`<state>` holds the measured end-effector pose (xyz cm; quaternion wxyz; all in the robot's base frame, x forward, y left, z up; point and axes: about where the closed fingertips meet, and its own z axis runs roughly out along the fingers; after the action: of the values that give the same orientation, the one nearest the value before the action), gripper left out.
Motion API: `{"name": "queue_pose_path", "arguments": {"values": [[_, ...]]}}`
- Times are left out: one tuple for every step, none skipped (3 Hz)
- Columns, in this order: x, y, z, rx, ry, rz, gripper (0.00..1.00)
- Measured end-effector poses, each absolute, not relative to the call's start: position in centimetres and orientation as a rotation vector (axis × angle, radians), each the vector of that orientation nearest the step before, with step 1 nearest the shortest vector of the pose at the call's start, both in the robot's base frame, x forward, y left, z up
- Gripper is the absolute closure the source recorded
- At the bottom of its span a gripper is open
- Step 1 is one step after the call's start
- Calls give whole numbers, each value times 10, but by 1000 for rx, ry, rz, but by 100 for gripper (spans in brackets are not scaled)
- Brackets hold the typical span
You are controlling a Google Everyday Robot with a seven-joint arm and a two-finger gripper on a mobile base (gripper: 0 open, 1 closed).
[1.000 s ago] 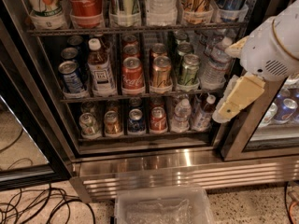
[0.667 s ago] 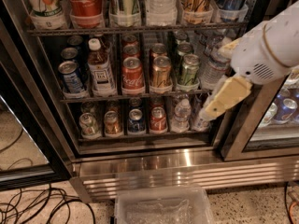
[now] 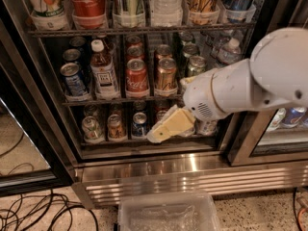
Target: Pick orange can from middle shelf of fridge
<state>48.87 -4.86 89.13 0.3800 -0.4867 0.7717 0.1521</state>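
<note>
Gripper point(image 3: 161, 131), cream plastic wedge, state unclear, hangs below shiny orange can point(image 3: 166, 76) on wire middle shelf point(image 3: 120, 100).

glossy metal orange can point(image 3: 166, 76), matt jaws below

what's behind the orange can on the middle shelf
Another can top shows behind the orange can; its body is covered. The claw hangs lower, before the bottom rack.

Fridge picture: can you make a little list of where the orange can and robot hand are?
fridge: large black-framed display cooler, shiny steel base
middle shelf: dark wire rack of cans and bottles
orange can: shiny copper-orange drinks can, front row, right of red Coca-Cola can
gripper: cream two-finger gripper, lower than the orange can, before the lowest rack, not touching the can
</note>
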Motion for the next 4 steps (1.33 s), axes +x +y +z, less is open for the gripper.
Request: {"name": "queue_pose_path", "arguments": {"values": [[503,-41,901,-1189,1926,352,0],[504,-42,901,-1189,1926,351,0],[508,-40,895,-1129,1926,344,0],[508,-37,863,-1013,1915,378,0]]}}
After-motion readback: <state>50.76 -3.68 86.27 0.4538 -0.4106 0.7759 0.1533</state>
